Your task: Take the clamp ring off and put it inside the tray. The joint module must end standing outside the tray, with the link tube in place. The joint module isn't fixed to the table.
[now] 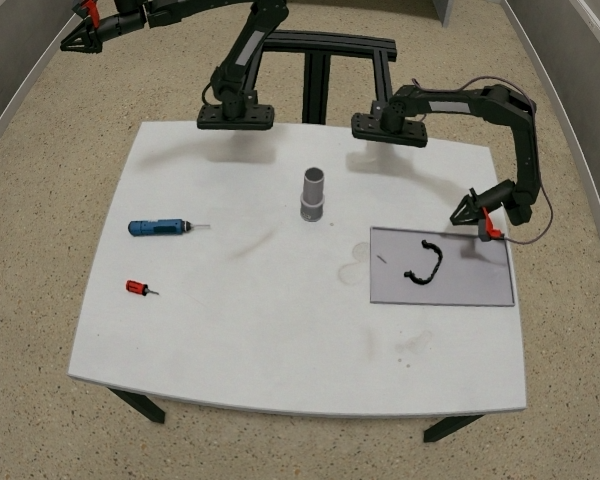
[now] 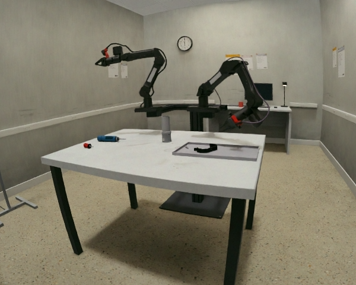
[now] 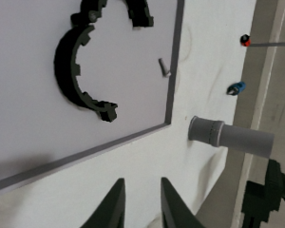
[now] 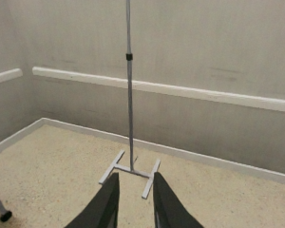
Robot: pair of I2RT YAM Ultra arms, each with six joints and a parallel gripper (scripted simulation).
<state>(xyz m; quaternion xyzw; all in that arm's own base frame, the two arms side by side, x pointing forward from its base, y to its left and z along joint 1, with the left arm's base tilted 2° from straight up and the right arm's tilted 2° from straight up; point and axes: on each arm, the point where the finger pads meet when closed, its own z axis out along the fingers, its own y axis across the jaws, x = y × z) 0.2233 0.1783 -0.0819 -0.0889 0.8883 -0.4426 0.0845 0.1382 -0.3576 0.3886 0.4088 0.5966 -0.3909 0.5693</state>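
Observation:
The black clamp ring lies spread open inside the grey tray. The grey joint module stands upright on the table outside the tray, with the link tube upright on top of it. My left gripper is slightly open and empty, above the tray's back edge, apart from the ring. My right gripper is slightly open and empty, raised far off beyond the table's side.
A small screw lies in the tray near its edge facing the joint module. A blue power screwdriver and a red screwdriver lie on the other side of the table.

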